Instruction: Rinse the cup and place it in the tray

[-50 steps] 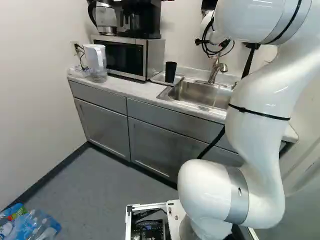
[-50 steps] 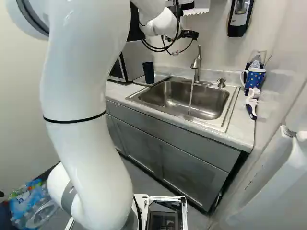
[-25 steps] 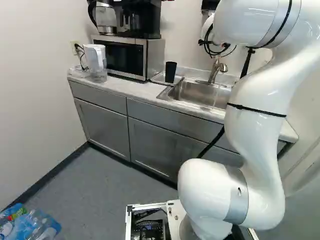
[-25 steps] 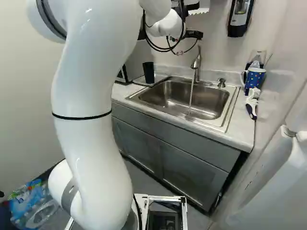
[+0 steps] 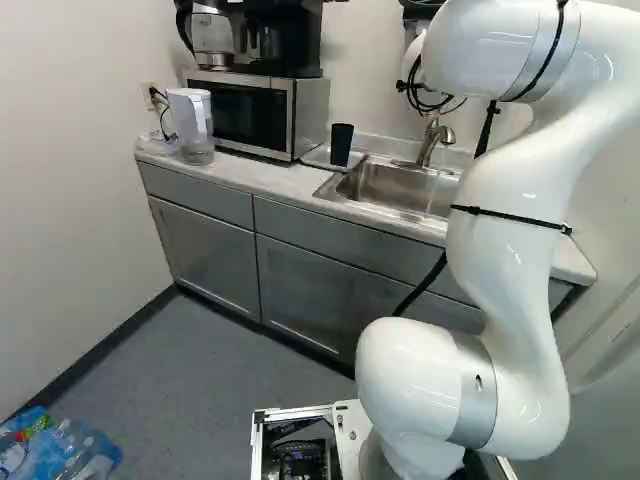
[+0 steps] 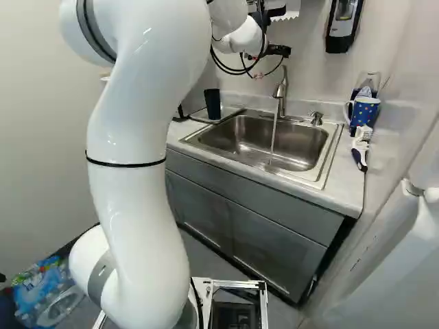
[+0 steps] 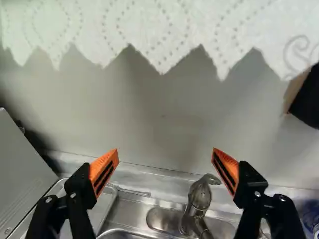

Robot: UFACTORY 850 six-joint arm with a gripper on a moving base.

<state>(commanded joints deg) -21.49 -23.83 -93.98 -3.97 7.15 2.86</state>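
Observation:
High over the sink's back edge, the black gripper body (image 6: 276,11) shows partly at the top of the right base view; its fingers are hidden there. In the wrist view my gripper (image 7: 166,155) stands wide open, nothing between its orange pads, facing the wall above the faucet (image 7: 199,199). A black cup (image 6: 212,104) stands on the metal tray (image 6: 234,110) left of the sink (image 6: 199,142), away from the gripper. The tray (image 7: 99,211) shows in the wrist view without the cup. Water (image 6: 273,140) runs from the faucet into the sink.
A microwave (image 5: 262,112) with a coffee maker (image 5: 285,40) on it stands left of the tray, a water pitcher (image 5: 192,120) beyond. Right of the sink are a blue dotted mug (image 6: 363,111) and brushes (image 6: 360,147). Paper towel (image 7: 159,30) hangs close ahead.
The arm's upper part has swung left in the left base view and right in the right base view; its wrist has shifted slightly. The base, cup and tray have not moved.

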